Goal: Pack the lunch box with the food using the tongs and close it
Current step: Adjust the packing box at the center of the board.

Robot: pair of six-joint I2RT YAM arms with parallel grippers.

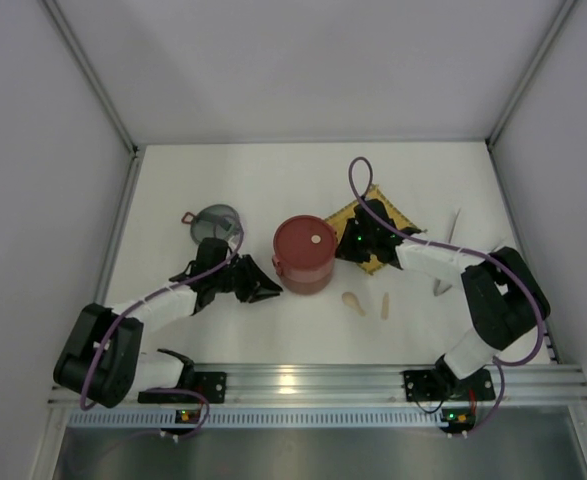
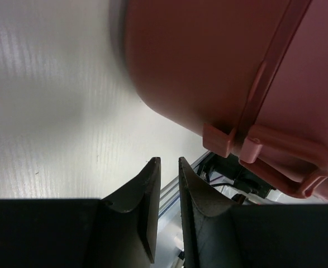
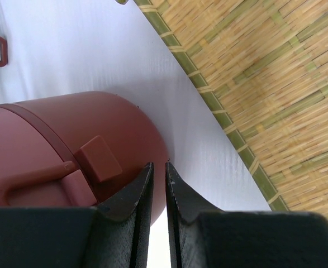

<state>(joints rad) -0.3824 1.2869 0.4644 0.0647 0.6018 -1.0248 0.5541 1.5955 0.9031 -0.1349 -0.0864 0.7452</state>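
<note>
The left gripper [image 2: 167, 167] lies low beside the lunch box [image 1: 304, 253], jaws nearly together and empty. The right gripper [image 3: 158, 170] mirrors it opposite, over the mat's [image 3: 275, 95] edge, also narrowly parted, empty. Only overhead shows the tongs [image 1: 449, 252] lying far right.

Maroon lunch box [image 1: 304, 255], yellow-green woven mat [image 3: 275, 84], seemingly beige spoon [image 1: 353, 301]
</note>
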